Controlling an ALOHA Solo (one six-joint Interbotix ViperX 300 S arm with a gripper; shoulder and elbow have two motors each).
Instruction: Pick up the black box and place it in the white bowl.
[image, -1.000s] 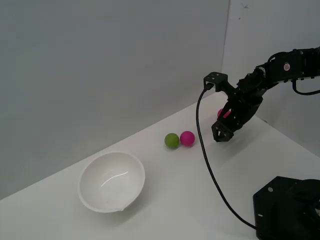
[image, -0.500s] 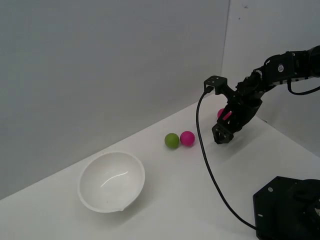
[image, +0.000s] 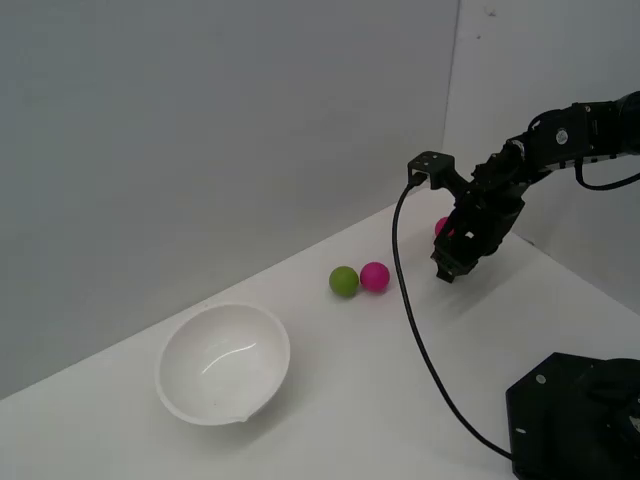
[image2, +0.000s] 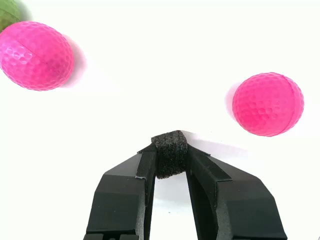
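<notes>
- The claw (image2: 170, 155) grips the black box (image2: 170, 152) between its fingertips, low over the desk (image: 350, 380).
- Pink balls (image2: 35, 55) lie either side.
- The white bowl (image: 223, 363) sits well apart.

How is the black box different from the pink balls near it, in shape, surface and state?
The black box is a matte, rough cube; the pink balls are round, glossy and dimpled. The box looks smaller than either ball. The hand grips the box between its fingers; the balls lie free on the table.
</notes>
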